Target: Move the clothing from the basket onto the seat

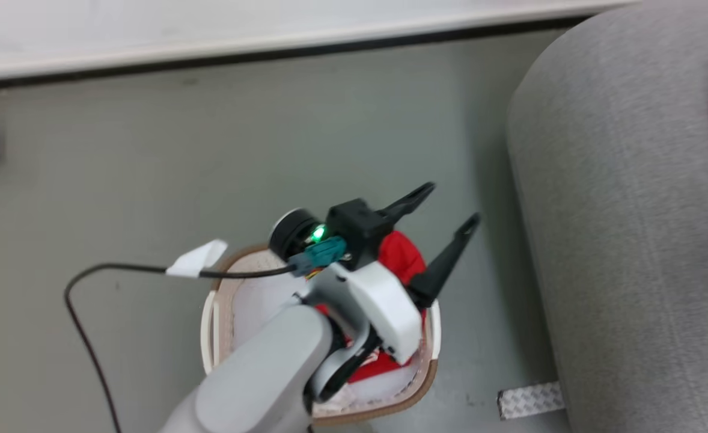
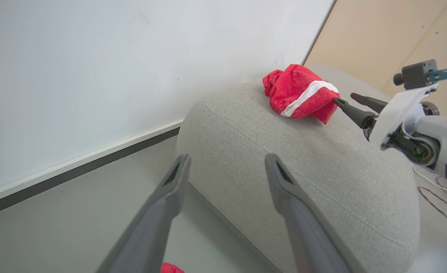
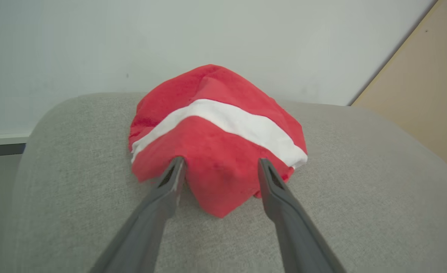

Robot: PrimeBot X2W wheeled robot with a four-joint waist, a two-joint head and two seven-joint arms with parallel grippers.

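There is one basket, one seat, one left end effector and one right end effector. One red garment lies on the seat; more red clothing is in the basket, its number of pieces unclear.

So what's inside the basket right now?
Red clothing lies in the basket on its pale lining. The left arm covers the middle, so whatever lies beneath it can't be seen.

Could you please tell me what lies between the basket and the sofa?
In the head view, bare grey floor lies between the basket and the sofa, with a small patterned metal plate on it close to the sofa's base.
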